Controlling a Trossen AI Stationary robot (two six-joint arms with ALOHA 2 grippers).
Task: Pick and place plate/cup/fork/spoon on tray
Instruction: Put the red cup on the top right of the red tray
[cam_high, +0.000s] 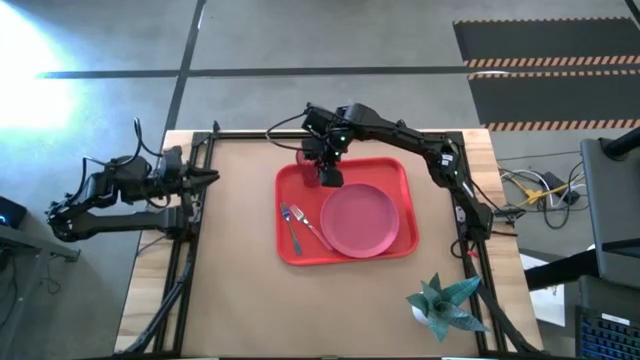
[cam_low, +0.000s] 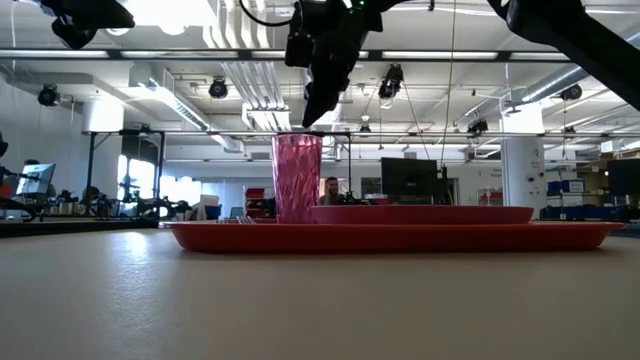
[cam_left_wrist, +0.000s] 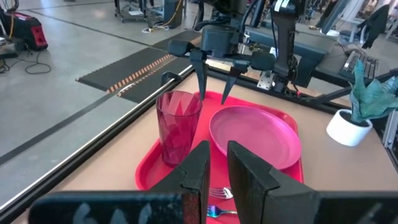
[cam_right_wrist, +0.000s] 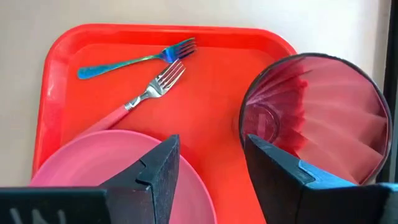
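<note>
All four pieces sat on the large red rectangular plastic tray (cam_high: 400, 175) — the round pinkish-red plate (cam_high: 358, 220), ribbed dark-red tumbler (cam_left_wrist: 178, 124), red-handled fork (cam_right_wrist: 146, 93) and bluish-handled utensil (cam_right_wrist: 134, 59); right claw (cam_left_wrist: 214, 78) spread apart just above the tumbler, left claw (cam_left_wrist: 214, 174) pressed together — nothing left.

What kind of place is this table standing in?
Probably a large open lab or workshop hall: bare pipes and hanging lamps on the ceiling, a dark computer monitor behind, striped black floor mats.

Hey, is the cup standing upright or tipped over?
Upright: the cup stands straight on the tray, its open mouth facing up.
</note>
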